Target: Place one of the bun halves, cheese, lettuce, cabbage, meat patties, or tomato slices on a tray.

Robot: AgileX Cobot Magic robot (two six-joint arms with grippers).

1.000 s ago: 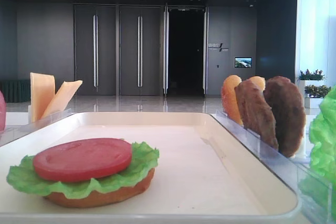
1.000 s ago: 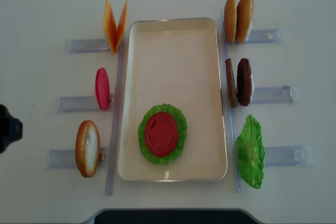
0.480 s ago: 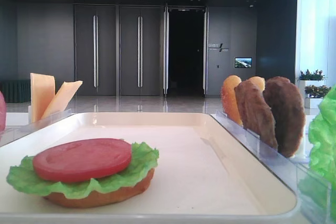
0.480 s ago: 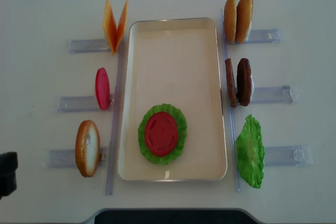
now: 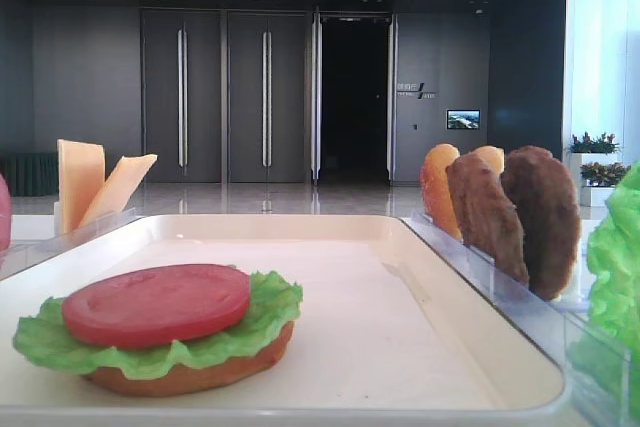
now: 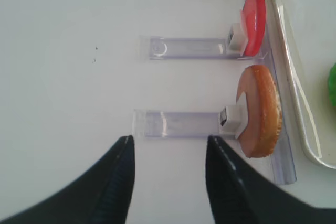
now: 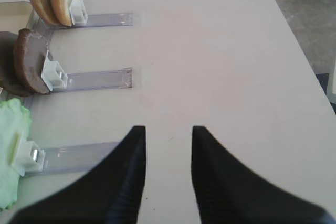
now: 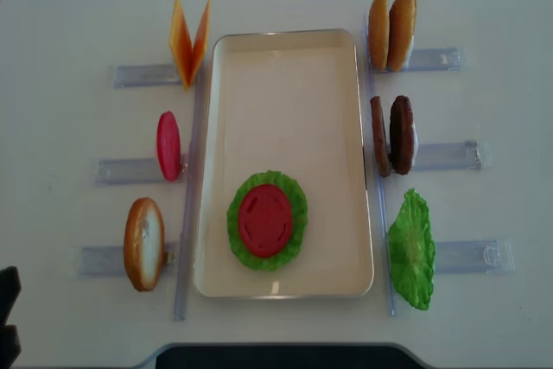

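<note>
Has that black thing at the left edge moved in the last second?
Yes. The left end effector slid down the overhead view, from level with the bun half to below it.

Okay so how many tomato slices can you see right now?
2. One tomato slice lies flat on the lettuce in the tray; the other tomato slice stands on edge in the middle rack left of the tray. None looks hidden.

Left gripper (image 8: 7, 313) sits lower at the left edge of the overhead view than a second ago: it was level with the left bun half, and now only a dark sliver shows at the bottom-left corner, below the left bun half (image 8: 143, 244). It is farther from the tray (image 8: 285, 41) than before.
</note>
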